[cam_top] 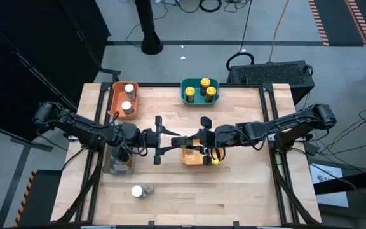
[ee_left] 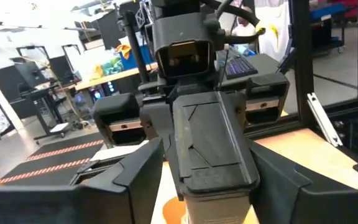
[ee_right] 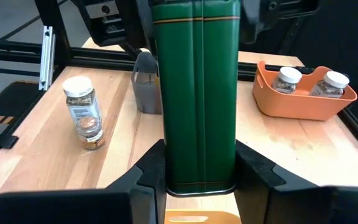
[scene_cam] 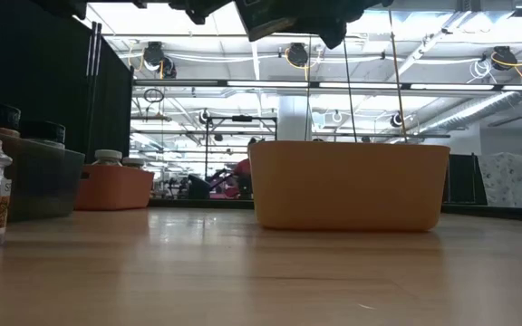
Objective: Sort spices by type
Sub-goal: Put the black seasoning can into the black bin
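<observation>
A green rectangular spice tin (ee_right: 199, 93) with thin gold lines hangs above the yellow-orange bin (cam_top: 192, 157) at the table's middle. My right gripper (ee_right: 197, 180) comes in from the right and is shut on one end of it. My left gripper (ee_left: 207, 186) comes in from the left and is closing on the other end (ee_left: 210, 143). In the high view the two grippers meet at the tin (cam_top: 183, 140). Two loose spice jars (cam_top: 142, 191) stand on the table near the front edge. My left gripper has the tin's end nearer the table's left (ee_left: 179, 177) between its two fingers, one on each long side. The fingers come level from the table's left, along the tin. The tin is clear of the table and the bin. My right gripper pinches the tin's opposite end (ee_right: 169, 171) between its two fingers, one on each broad side. The fingers come from the table's right, slanting slightly down, along the tin. The tin reaches out past the fingertips, lifted clear above the yellow-orange bin.
An orange bin (cam_top: 124, 98) holds two white-lidded jars at the far left. A teal bin (cam_top: 200, 91) holds three yellow-lidded jars at the far middle. A grey bin (cam_top: 121, 160) sits under my left arm. A yellow tag on my right arm shows over the yellow-orange bin's right end.
</observation>
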`<state>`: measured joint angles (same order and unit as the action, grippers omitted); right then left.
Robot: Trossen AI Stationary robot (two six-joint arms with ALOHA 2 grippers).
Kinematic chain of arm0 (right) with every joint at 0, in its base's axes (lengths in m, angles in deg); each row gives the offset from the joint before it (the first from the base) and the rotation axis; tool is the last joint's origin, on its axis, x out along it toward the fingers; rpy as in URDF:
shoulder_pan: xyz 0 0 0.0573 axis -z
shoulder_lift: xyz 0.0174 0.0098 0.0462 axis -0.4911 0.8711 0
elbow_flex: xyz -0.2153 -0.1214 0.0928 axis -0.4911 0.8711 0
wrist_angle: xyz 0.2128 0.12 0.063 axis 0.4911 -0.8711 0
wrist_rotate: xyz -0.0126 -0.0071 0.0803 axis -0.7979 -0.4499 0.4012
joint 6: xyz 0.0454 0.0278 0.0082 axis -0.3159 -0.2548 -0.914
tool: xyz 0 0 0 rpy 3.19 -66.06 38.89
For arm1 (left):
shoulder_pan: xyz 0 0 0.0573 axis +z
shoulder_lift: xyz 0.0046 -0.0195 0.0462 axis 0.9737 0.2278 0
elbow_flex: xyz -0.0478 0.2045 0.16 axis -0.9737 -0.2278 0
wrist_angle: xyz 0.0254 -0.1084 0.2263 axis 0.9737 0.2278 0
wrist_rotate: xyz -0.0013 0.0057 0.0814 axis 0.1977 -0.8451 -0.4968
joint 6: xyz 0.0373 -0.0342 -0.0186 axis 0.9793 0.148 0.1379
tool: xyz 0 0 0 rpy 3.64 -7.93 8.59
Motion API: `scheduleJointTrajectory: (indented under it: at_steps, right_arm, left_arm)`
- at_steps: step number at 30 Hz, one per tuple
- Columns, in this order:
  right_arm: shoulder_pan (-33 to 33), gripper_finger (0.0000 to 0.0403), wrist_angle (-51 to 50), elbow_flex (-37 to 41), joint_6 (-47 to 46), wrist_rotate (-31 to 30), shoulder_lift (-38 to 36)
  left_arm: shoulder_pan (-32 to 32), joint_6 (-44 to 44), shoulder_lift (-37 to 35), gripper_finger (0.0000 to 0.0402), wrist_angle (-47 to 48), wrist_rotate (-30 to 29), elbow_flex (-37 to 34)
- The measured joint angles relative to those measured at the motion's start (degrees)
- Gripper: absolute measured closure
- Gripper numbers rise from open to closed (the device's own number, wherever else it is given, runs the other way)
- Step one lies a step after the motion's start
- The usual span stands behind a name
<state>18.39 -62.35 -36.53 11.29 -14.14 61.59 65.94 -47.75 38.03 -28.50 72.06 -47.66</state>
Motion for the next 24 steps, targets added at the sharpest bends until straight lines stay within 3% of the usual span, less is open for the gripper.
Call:
scheduleJointTrajectory:
  at_steps: [5, 8, 13, 16, 18, 22, 24]
  right_arm:
    - [-0.57, 0.0293, 0.00, 0.00, -0.23, -0.91, 0.00]
    - [-0.75, 0.0289, 0.12, 0.00, -0.78, -0.62, 0.01]
    - [-0.87, 0.0189, -0.80, 0.00, -4.32, 0.76, -0.93]
    - [-0.89, 0.0134, -3.74, 0.00, -7.51, 0.61, -2.94]
    - [-0.87, 0.0111, -5.18, 0.00, -10.75, 0.09, -4.28]
    - [-1.16, 0.0094, -7.37, 0.00, -14.51, -2.95, -5.80]
    - [-1.26, 0.0094, -7.57, 0.00, -14.77, -3.28, -5.90]
  left_arm:
    - [-1.13, -0.57, 0.09, 0.0267, 0.10, -0.52, 0.02]
    - [-2.32, -1.77, 0.09, 0.0267, 0.11, -2.53, 0.02]
    - [-6.33, -3.20, -0.23, 0.0267, 0.78, -11.03, 0.05]
    - [-10.40, -3.34, -1.25, 0.0267, 2.51, -20.60, 0.05]
    - [-13.66, -4.94, -2.29, 0.0267, 5.15, -30.44, 0.05]
    - [-21.19, -13.72, -4.02, 0.0267, 9.95, -50.22, 0.05]
    - [-25.33, -18.24, -4.32, 0.0267, 9.95, -56.88, 0.05]
